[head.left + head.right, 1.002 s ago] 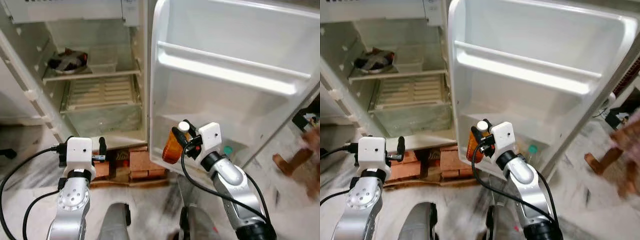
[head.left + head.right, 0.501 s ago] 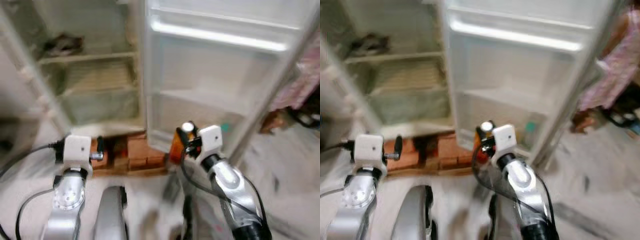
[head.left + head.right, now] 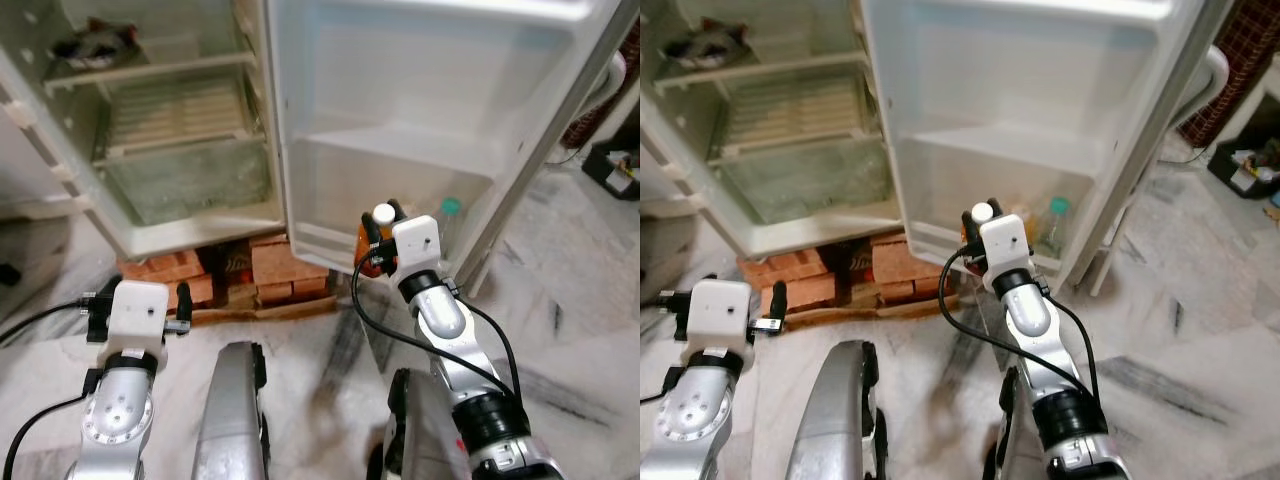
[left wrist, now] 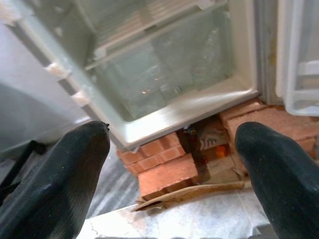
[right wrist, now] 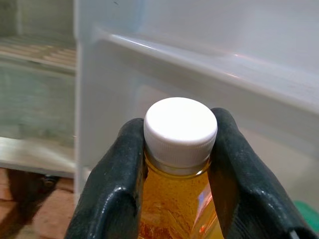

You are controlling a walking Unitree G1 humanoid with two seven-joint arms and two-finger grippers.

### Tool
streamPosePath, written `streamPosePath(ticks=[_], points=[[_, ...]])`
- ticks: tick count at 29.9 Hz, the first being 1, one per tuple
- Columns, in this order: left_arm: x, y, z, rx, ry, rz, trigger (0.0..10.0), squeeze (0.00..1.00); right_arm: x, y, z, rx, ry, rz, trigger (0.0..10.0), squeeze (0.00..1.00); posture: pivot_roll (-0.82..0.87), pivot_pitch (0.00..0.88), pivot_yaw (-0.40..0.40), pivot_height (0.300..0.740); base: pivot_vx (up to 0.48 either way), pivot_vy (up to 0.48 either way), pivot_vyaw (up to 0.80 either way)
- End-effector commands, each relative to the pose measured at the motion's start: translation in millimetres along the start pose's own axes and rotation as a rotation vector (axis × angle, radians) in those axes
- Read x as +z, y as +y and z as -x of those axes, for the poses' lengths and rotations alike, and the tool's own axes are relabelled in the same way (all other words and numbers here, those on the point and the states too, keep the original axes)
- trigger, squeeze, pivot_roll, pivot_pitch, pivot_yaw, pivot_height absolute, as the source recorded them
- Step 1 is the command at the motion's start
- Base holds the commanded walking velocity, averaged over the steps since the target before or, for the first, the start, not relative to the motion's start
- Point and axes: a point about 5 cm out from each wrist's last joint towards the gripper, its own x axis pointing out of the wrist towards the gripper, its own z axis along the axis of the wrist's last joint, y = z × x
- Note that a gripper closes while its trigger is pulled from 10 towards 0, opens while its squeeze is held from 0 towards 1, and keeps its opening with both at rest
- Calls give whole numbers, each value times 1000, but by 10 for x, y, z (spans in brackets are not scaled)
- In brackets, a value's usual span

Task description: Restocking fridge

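White plastic fills the upper frame: the open fridge (image 3: 180, 150) cabinet at upper left, its door (image 3: 420, 90) swung wide at upper right, with bare marble floor (image 3: 580, 330) at the right. The door's bottom shelf (image 3: 330, 240) rim sits just beyond the right gripper (image 3: 378, 240), a green-capped bottle (image 3: 451, 208) standing in it. Bricks (image 3: 270, 275) prop the cabinet at frame centre. The left gripper (image 4: 172, 164) hangs at lower left, fingers spread wide, empty. The right gripper's fingers (image 5: 117, 184) clamp the neck of an orange juice bottle (image 5: 177, 209) under its white cap (image 5: 180, 130).
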Motion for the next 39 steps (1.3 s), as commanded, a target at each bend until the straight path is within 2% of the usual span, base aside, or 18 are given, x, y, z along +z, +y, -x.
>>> streamPosePath(ticks=[1,8,12,14,15,24,31,39], points=[[-9,6,50,-12,15,-13,10000,0,76,15,-77,-3,-50,7,10000,0,179,242,-8,563,0,0,0],[13,-39,169,-44,34,-3,10000,0,210,82,-352,0,-107,38,10000,0,219,272,-14,563,0,0,0],[102,5,231,-30,17,5,10000,0,249,184,-475,2,-113,141,10000,0,280,291,-18,563,0,0,0],[112,10,237,-30,16,4,10000,0,249,189,-481,4,-114,143,10000,0,287,293,-17,563,0,0,0],[134,40,270,-29,16,1,10000,0,245,226,-501,12,-118,208,10000,0,310,298,-18,563,0,0,0],[147,130,423,-11,50,-15,10000,0,119,358,-487,27,-76,292,10000,0,371,319,-24,563,0,0,0],[150,138,488,-6,66,-18,10000,0,-5,397,-436,26,2,243,10000,0,388,333,-30,563,0,0,0],[168,163,551,3,77,-22,10000,0,-33,380,-402,-11,-33,379,10000,0,424,340,-26,563,0,0,0]])
